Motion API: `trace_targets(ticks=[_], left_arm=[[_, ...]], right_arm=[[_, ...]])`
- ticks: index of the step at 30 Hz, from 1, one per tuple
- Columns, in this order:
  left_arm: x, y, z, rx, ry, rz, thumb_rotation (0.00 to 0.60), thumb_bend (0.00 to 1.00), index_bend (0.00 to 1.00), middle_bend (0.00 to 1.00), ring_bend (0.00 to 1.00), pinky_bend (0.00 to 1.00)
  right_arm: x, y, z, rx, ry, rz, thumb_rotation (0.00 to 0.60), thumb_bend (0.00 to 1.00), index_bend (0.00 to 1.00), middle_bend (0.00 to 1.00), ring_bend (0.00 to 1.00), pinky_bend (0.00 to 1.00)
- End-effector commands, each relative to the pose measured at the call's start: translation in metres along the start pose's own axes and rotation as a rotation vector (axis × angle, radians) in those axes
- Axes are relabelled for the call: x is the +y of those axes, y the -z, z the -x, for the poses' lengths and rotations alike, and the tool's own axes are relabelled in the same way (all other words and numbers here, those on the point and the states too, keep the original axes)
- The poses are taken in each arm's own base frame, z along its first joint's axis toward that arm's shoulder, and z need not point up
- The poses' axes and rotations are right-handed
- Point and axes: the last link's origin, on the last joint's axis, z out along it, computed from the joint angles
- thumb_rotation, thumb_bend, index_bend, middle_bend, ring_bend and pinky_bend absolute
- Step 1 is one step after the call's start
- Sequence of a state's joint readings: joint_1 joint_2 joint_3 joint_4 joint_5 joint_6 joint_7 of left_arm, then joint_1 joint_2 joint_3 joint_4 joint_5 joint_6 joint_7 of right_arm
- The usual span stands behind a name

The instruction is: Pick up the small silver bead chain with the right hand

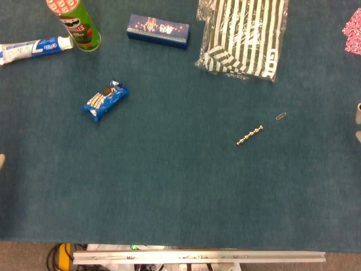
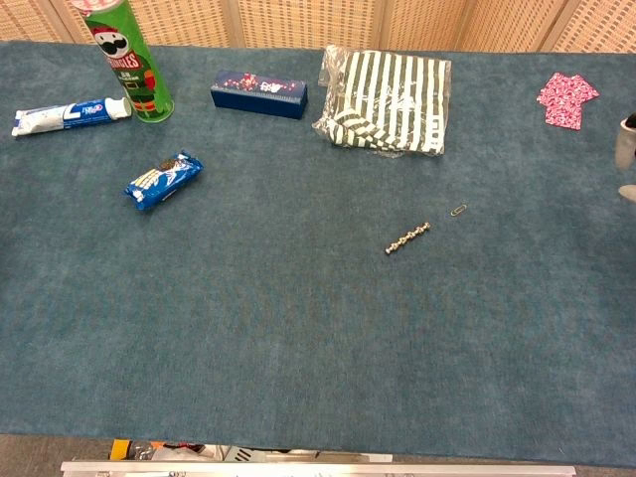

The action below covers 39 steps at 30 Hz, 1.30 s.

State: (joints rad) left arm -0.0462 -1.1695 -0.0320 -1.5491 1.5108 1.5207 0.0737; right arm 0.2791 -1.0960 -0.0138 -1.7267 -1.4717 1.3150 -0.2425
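The small silver bead chain [image 1: 250, 136] [image 2: 408, 238] lies stretched out diagonally on the blue cloth, right of centre. Only slivers of my right hand [image 1: 359, 123] [image 2: 627, 164] show at the right edge, well to the right of the chain and apart from it. Two of its fingertips [image 2: 626, 145] stand apart with nothing between them. A pale sliver of my left hand [image 1: 1, 161] shows at the left edge of the head view, far from the chain; how its fingers lie is hidden.
A paper clip [image 1: 281, 116] lies just up-right of the chain. At the back are a striped bagged garment [image 1: 242, 36], a blue box [image 1: 158, 30], a green Pringles can [image 1: 79, 22] and toothpaste [image 1: 34, 49]. An Oreo pack [image 1: 105, 100] lies left; a pink patterned item [image 2: 566, 99] far right.
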Motion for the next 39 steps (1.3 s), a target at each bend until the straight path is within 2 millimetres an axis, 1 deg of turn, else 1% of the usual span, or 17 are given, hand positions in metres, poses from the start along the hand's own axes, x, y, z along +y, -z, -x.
trace_targets(ticks=[1, 3, 6, 8, 10, 12, 14, 18, 22, 25, 31, 35, 39], left_arm=[[0.000, 0.001, 0.000, -0.001, -0.001, 0.000, 0.600, 0.19, 0.00, 0.06, 0.05, 0.01], [0.000, 0.001, 0.001, -0.002, -0.001, 0.001, 0.600, 0.19, 0.00, 0.06, 0.05, 0.01], [-0.001, 0.002, 0.000, 0.001, 0.001, 0.001, 0.600, 0.19, 0.00, 0.06, 0.05, 0.01], [0.000, 0.002, 0.000, 0.001, 0.002, 0.003, 0.600, 0.19, 0.00, 0.06, 0.05, 0.01], [0.000, 0.003, 0.000, 0.002, 0.005, 0.007, 0.600, 0.19, 0.00, 0.06, 0.05, 0.01], [0.001, 0.005, 0.001, 0.002, 0.009, 0.008, 0.600, 0.19, 0.00, 0.06, 0.05, 0.01], [0.000, 0.007, 0.002, -0.001, 0.013, 0.005, 0.600, 0.19, 0.00, 0.06, 0.05, 0.01], [-0.003, 0.010, 0.001, 0.005, 0.018, -0.006, 0.600, 0.19, 0.00, 0.06, 0.05, 0.01], [-0.005, 0.014, 0.002, 0.003, 0.026, -0.008, 0.600, 0.19, 0.00, 0.06, 0.05, 0.01], [-0.007, 0.016, 0.003, 0.002, 0.029, -0.014, 0.600, 0.20, 0.00, 0.06, 0.05, 0.01], [-0.011, 0.017, 0.004, 0.000, 0.030, -0.027, 0.600, 0.19, 0.00, 0.06, 0.05, 0.01], [-0.011, 0.016, 0.004, -0.001, 0.031, -0.026, 0.600, 0.19, 0.00, 0.06, 0.05, 0.01], [-0.011, 0.016, 0.004, -0.001, 0.030, -0.025, 0.600, 0.19, 0.00, 0.06, 0.05, 0.01]], right_arm=[[-0.002, 0.001, 0.000, 0.005, -0.011, -0.006, 0.600, 0.21, 0.56, 0.66, 0.67, 0.88], [-0.005, 0.001, 0.000, 0.006, -0.016, -0.022, 0.600, 0.21, 0.56, 0.66, 0.67, 0.88], [-0.015, -0.003, 0.000, 0.002, -0.026, -0.077, 0.600, 0.21, 0.56, 0.66, 0.67, 0.88], [-0.027, -0.010, 0.000, -0.009, -0.030, -0.139, 0.600, 0.21, 0.56, 0.66, 0.67, 0.88], [-0.040, -0.020, 0.005, -0.042, -0.020, -0.201, 0.600, 0.21, 0.56, 0.66, 0.67, 0.88], [-0.054, -0.031, 0.013, -0.086, 0.000, -0.258, 0.600, 0.21, 0.55, 0.67, 0.72, 0.88], [-0.067, -0.041, 0.019, -0.122, 0.015, -0.304, 0.600, 0.21, 0.54, 0.72, 0.78, 0.90], [-0.094, -0.063, 0.029, -0.154, 0.048, -0.378, 0.600, 0.21, 0.52, 0.85, 0.90, 0.99], [-0.118, -0.084, 0.040, -0.179, 0.059, -0.413, 0.600, 0.21, 0.51, 0.92, 0.98, 1.00], [-0.132, -0.097, 0.050, -0.204, 0.080, -0.432, 0.600, 0.21, 0.51, 0.94, 1.00, 1.00], [-0.155, -0.112, 0.066, -0.247, 0.103, -0.458, 0.600, 0.21, 0.51, 0.95, 1.00, 1.00], [-0.163, -0.116, 0.075, -0.268, 0.108, -0.466, 0.600, 0.21, 0.51, 0.95, 1.00, 1.00], [-0.167, -0.119, 0.079, -0.280, 0.108, -0.467, 0.600, 0.21, 0.51, 0.95, 1.00, 1.00]])
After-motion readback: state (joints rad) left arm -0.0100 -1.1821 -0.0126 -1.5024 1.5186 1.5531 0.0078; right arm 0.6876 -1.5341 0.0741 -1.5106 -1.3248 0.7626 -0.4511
